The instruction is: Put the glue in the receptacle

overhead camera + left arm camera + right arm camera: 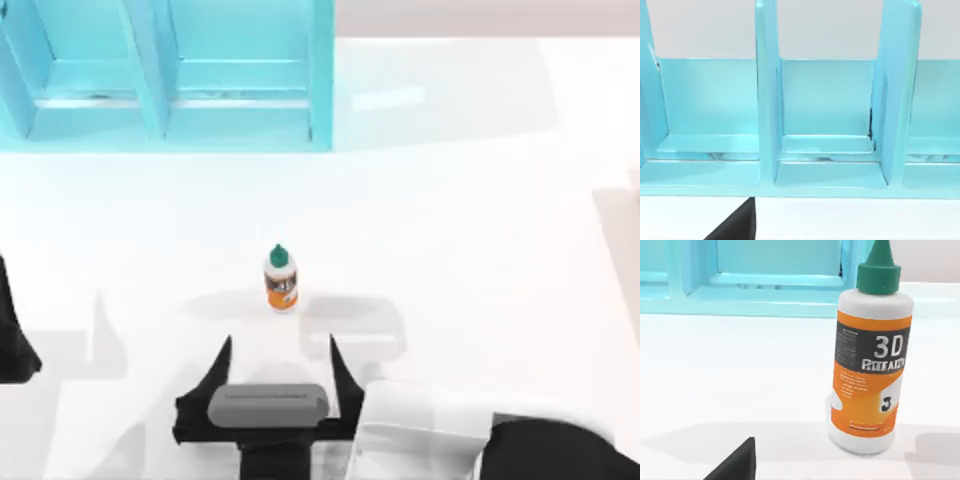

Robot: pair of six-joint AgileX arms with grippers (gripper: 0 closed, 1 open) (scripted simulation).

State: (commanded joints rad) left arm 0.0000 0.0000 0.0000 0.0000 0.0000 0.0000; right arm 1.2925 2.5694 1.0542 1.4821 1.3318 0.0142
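Two arms: the AgileX pair works at one white table; entries run from largest item to smallest.
Receptacle: the turquoise receptacle stands at the table's far left, split by upright dividers into open compartments, all bare in the left wrist view.
Right gripper: the right gripper sits at the near edge, just short of the glue, fingers spread wide with nothing between them.
Left gripper: the left gripper faces the receptacle; one dark finger tip shows, so the opening cannot be told.
Glue position: the glue stands on the table near the middle, well apart from the receptacle, in line with the right gripper's gap.
Glue axis: long axis is vertical; the green cap points up, the base sits flat.
Glue handling: judged light, stiff plastic, smooth and possibly slippery, and easily toppled.
Grasp site: the labelled body below the white shoulder is the soundest hold; the tapered cap would slip.
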